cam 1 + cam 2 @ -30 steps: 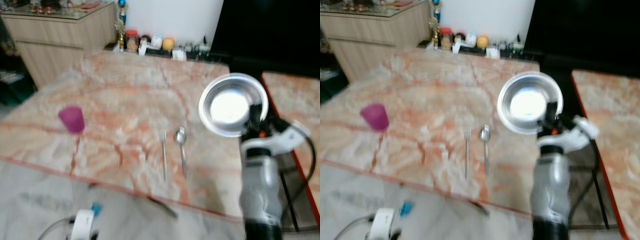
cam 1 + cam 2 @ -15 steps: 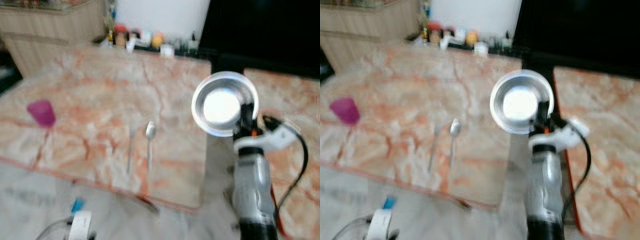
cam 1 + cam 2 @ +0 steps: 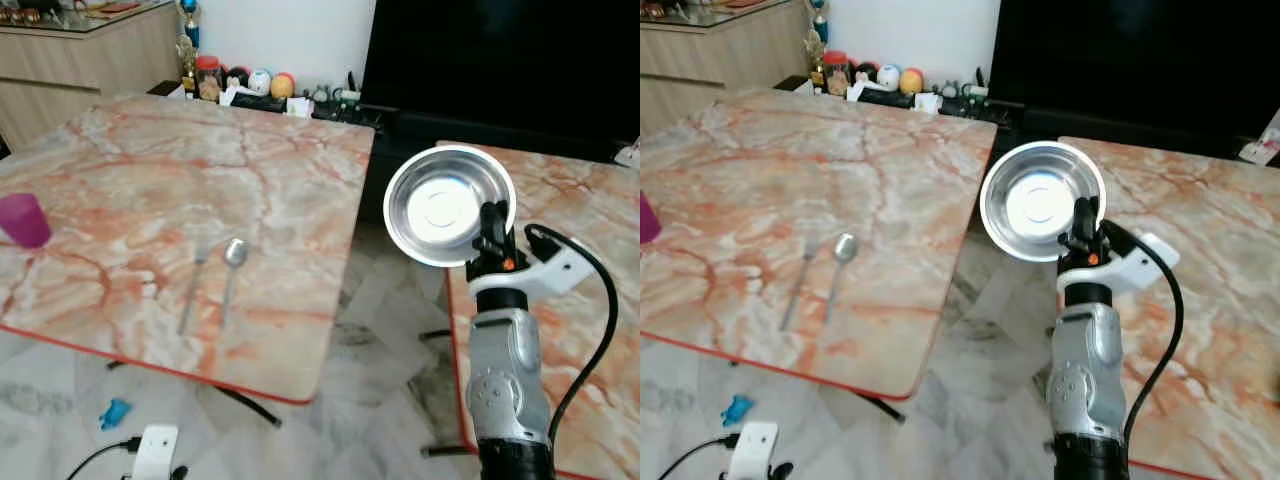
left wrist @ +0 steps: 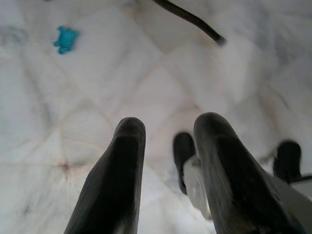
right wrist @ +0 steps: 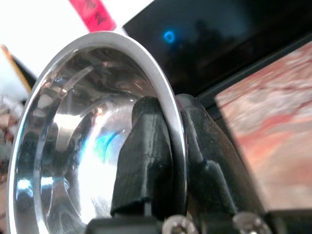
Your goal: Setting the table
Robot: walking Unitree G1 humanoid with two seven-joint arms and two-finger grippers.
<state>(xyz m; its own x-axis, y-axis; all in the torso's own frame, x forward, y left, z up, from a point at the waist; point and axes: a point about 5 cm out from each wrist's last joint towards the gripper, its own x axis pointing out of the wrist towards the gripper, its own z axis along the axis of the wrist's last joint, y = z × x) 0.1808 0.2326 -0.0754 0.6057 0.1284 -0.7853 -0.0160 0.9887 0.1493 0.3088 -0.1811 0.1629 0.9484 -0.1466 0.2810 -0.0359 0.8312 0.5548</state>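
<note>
- Steel bowl (image 3: 448, 207) up in the air between the two tables, right gripper (image 3: 489, 232) clamped tight on its rim.
- Left gripper (image 4: 168, 161) over the floor, fingers apart, holding nothing.

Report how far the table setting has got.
Done: the fork and spoon lie side by side on the marble table, the pink cup near its left edge. In hand: the right gripper pinches the steel bowl by its rim, over the gap. Left: setting it down.

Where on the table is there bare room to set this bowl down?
The right end effector holds the steel bowl. Bare marble lies right of the spoon toward the table edge, and between fork and pink cup. The far edge is clear.
</note>
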